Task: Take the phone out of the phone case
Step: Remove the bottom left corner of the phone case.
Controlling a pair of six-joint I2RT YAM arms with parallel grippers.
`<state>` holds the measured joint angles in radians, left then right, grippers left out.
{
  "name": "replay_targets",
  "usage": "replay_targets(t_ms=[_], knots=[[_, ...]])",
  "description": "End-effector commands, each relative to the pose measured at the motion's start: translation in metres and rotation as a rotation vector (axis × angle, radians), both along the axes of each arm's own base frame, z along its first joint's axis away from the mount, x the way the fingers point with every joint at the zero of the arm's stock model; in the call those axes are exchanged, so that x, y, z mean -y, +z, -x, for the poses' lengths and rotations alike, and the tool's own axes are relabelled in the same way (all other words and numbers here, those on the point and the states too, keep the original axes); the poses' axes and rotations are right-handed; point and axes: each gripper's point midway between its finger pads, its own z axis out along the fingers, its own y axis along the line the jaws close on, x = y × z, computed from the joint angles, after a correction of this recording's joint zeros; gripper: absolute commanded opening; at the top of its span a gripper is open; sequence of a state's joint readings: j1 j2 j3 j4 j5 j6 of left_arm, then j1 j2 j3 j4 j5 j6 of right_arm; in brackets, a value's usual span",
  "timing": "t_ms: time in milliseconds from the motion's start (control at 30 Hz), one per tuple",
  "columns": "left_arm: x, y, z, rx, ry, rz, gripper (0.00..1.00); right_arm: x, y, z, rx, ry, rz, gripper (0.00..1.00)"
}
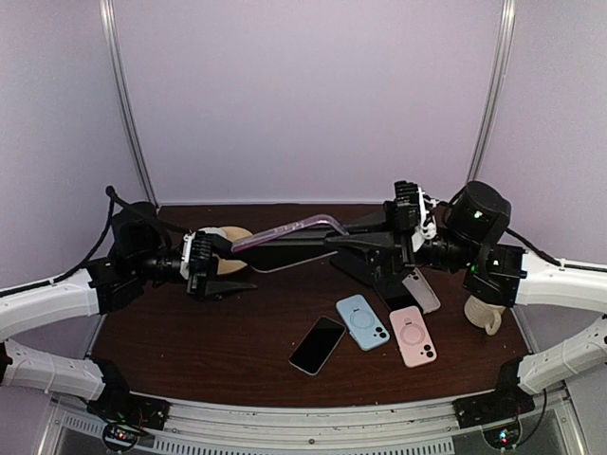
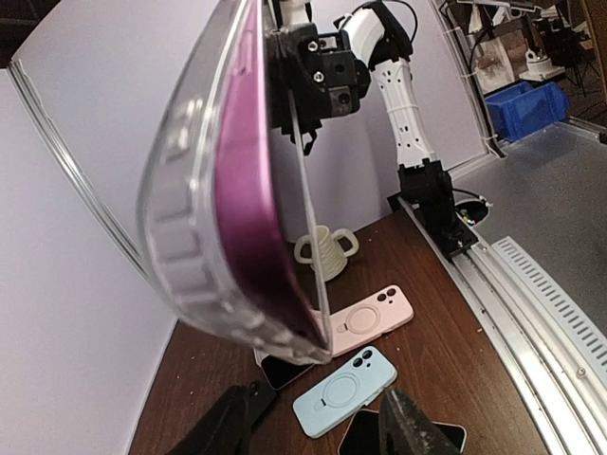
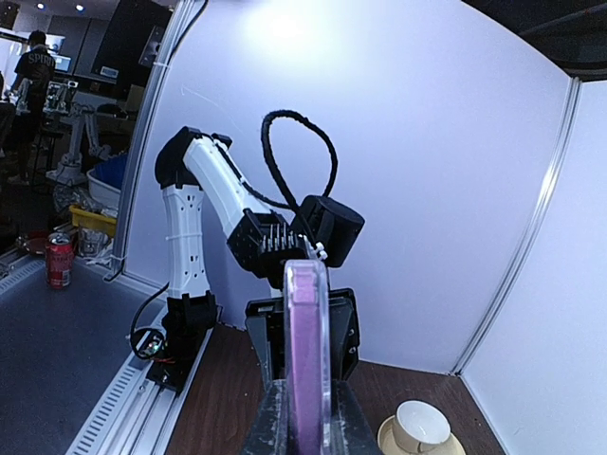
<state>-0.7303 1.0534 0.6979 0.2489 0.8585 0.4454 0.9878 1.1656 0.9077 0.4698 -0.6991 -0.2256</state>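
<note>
**A:** Purple translucent phone case (image 1: 285,228) is held in the air above the bench (image 1: 190,332). It is bowed upward, away from the dark phone (image 1: 285,258) beneath it.

**B:** Noted. Right hand (image 1: 343,243)?

**A:** Its fingers are pressed together on the right end of the phone case. The left hand (image 1: 232,265) is seen at the other end with fingers (image 2: 237,422) apart. Contact there cannot be confirmed.

**B:** Bench contents?

**A:** A black handset (image 1: 317,345), a blue case (image 1: 362,322) and a pink case (image 1: 413,336) are laid side by side. A cream mug (image 1: 484,313) is stood to their right.
</note>
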Motion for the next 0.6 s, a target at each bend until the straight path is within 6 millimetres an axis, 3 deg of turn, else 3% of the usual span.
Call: replay_targets(t_ms=[0, 367, 567], knots=[[-0.001, 0.023, 0.005, -0.010, -0.041, 0.091, 0.48, 0.011, 0.047, 0.008, 0.032, 0.031, -0.162, 0.00], [-0.003, 0.028, 0.020, -0.014, -0.127, 0.119, 0.39, 0.003, 0.044, 0.005, 0.017, 0.050, -0.159, 0.00], [-0.003, 0.024, 0.022, -0.010, -0.145, 0.102, 0.23, 0.003, 0.045, 0.005, 0.020, 0.052, -0.163, 0.00]])
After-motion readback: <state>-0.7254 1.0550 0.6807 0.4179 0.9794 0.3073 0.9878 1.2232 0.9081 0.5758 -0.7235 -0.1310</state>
